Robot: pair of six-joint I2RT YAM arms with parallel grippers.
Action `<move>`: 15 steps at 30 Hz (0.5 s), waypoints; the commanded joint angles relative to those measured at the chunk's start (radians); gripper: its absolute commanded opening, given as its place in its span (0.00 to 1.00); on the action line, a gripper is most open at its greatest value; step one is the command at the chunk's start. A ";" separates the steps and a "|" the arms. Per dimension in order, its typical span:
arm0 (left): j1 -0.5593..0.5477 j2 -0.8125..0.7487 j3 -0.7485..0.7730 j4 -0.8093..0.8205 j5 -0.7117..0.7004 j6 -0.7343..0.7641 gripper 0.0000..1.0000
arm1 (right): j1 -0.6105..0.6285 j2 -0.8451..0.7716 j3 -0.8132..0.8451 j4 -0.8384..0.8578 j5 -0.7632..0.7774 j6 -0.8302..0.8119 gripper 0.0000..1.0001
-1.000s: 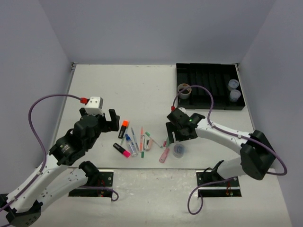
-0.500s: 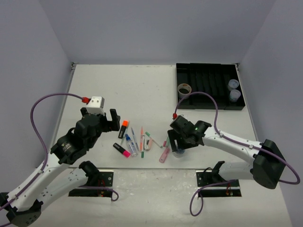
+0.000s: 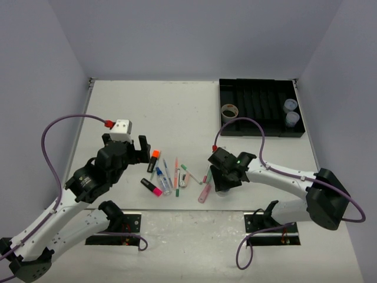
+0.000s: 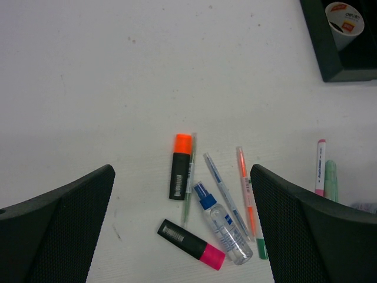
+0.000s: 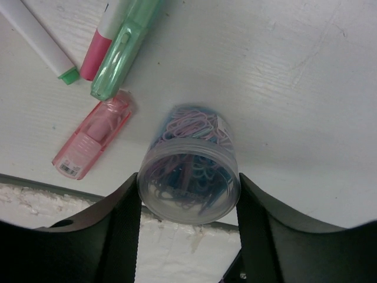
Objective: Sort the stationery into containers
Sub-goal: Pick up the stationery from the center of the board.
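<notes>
Pens and highlighters lie in a loose pile (image 3: 168, 174) near the table's front. My left gripper (image 3: 136, 154) hovers open above them; in the left wrist view (image 4: 181, 177) its fingers flank an orange highlighter (image 4: 179, 168), a pink highlighter (image 4: 189, 243), a small spray bottle (image 4: 224, 227) and thin pens. My right gripper (image 3: 222, 186) is down on the table, its fingers pressed against both sides of a clear tub of paper clips (image 5: 189, 171). The black tray (image 3: 259, 106) at the back right holds the tape roll (image 3: 229, 112) and two tubs (image 3: 289, 105).
A pink flat item (image 5: 91, 144), a green marker (image 5: 123, 47) and a pink pen (image 5: 103, 50) lie just left of the gripped tub. The table's front edge (image 5: 177, 236) is just in front of the tub. The tray's corner shows in the left wrist view (image 4: 330, 53).
My right gripper has swung over the tub by the front edge, dropped and closed around it. My left arm has only drifted slightly.
</notes>
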 commanded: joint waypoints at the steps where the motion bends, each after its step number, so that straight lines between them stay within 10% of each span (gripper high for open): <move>1: 0.007 0.003 0.000 0.025 -0.006 0.016 1.00 | 0.008 0.000 0.026 0.015 0.039 0.008 0.33; 8: 0.007 0.001 0.000 0.029 0.007 0.020 1.00 | -0.002 -0.001 0.153 -0.033 0.153 -0.019 0.19; 15: 0.007 -0.012 -0.004 0.033 0.022 0.022 1.00 | -0.268 0.059 0.381 -0.010 0.235 -0.154 0.06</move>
